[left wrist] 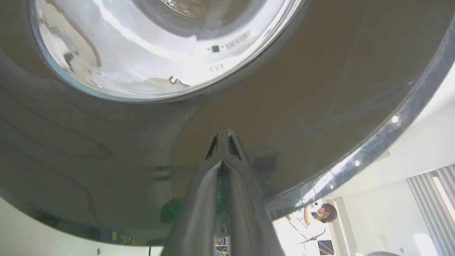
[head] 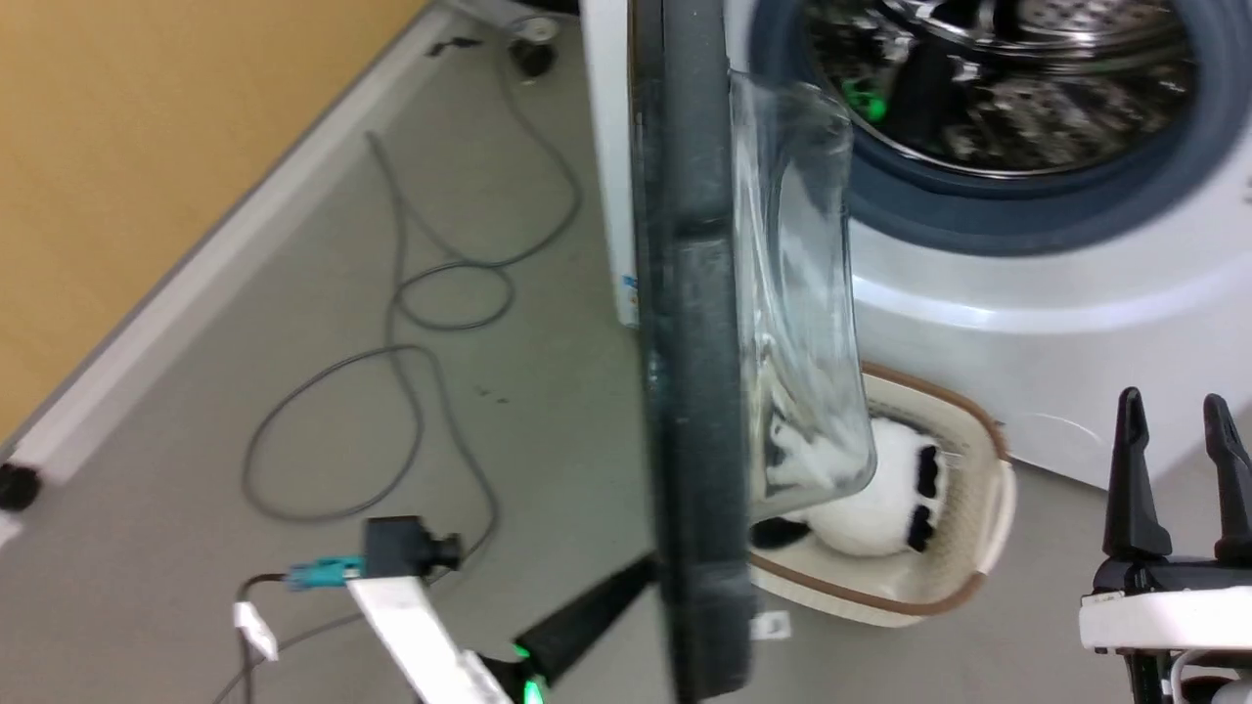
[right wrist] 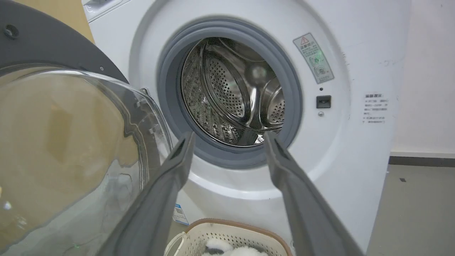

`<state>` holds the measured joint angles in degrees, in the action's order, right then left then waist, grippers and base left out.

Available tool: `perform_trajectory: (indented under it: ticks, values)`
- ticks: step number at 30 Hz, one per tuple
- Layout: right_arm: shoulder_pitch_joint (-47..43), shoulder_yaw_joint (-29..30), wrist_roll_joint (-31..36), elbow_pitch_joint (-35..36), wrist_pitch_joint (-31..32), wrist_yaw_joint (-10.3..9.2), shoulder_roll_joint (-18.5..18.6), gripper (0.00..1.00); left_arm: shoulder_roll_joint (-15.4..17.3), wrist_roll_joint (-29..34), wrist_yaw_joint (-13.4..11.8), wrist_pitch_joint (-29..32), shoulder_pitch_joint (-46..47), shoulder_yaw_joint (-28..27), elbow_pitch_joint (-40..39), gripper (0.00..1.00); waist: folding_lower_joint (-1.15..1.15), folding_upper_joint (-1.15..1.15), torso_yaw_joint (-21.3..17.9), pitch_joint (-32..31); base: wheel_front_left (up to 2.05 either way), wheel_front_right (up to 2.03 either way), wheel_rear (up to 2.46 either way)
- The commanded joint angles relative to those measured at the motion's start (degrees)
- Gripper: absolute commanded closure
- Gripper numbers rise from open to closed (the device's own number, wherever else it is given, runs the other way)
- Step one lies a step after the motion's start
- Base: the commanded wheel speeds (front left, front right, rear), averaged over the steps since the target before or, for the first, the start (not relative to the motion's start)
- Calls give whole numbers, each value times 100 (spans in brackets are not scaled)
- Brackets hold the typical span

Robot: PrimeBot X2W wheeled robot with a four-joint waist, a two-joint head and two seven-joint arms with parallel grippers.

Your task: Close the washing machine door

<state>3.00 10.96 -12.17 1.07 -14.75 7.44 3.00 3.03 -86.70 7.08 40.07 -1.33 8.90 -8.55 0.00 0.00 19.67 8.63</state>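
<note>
The door (head: 690,391) is standing open, left of the washer (head: 1027,323). The left gripper (head: 636,579), fingers closed, is touching its glossy face; a push risks it skidding off. The right gripper (head: 1174,401) is hanging open. The bowl (head: 802,293) is overhanging the basket (head: 990,489): possible snag.

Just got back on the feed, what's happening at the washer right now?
The washing machine door stands open, swung out from the washing machine. The left tool is shut, its tips against the door's glossy outer face, likely to push it closed. The right tool is open, holding nothing, facing the drum. A basket with a panda toy sits on the floor below the door.
</note>
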Motion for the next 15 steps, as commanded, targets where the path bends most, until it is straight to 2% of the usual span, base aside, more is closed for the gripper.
perform_trajectory:
  ticks: [1,15]
  values:
    - [107,-12,-37,-7,-25,5,-13,0,-14,32,41,-62,97,244,33,100,0,0,-396,-20,0,0,0]
    - [204,-108,-174,-63,-25,5,-13,0,-15,173,41,-1172,892,1045,477,100,0,0,-2136,125,0,0,0]
